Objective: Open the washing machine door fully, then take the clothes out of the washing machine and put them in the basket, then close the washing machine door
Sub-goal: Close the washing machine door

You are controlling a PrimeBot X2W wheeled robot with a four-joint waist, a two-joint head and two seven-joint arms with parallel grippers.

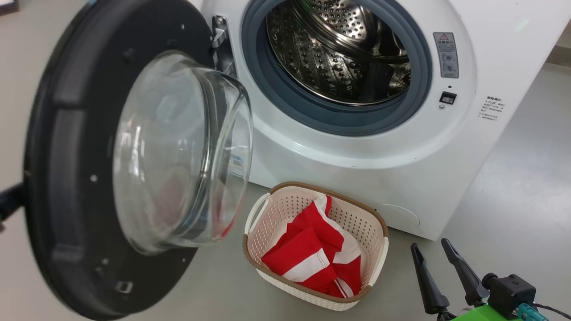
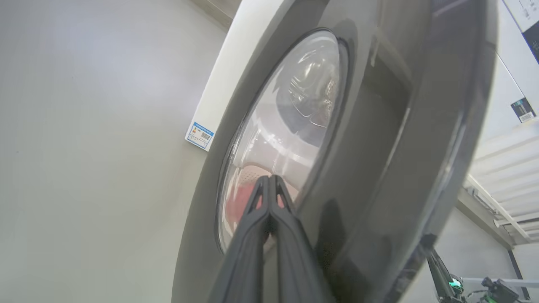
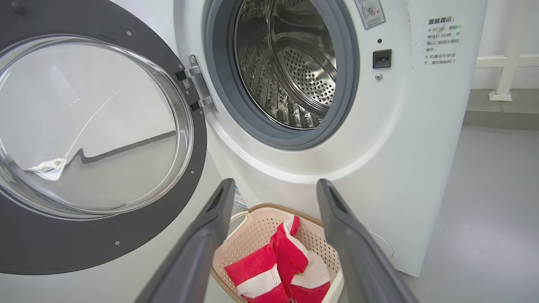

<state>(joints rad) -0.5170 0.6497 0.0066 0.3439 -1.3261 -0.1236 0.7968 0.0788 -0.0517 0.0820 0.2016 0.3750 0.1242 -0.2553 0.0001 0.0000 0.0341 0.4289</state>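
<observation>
Though open, door [image 1: 134, 156] bowl toward basket [image 1: 285, 209]; left tool [image 2: 269, 179] pressed together, perhaps touching; right tool [image 1: 430, 246] spread.

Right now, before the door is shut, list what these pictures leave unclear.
- Left gripper: left wrist view, fingers together by the door; contact with it cannot be told.
- Basket floor: head view, covered by the clothes.
- Washing machine labels: head view, print too small to read.
- Drum, lower front: head view, hidden behind the grey ring.
</observation>
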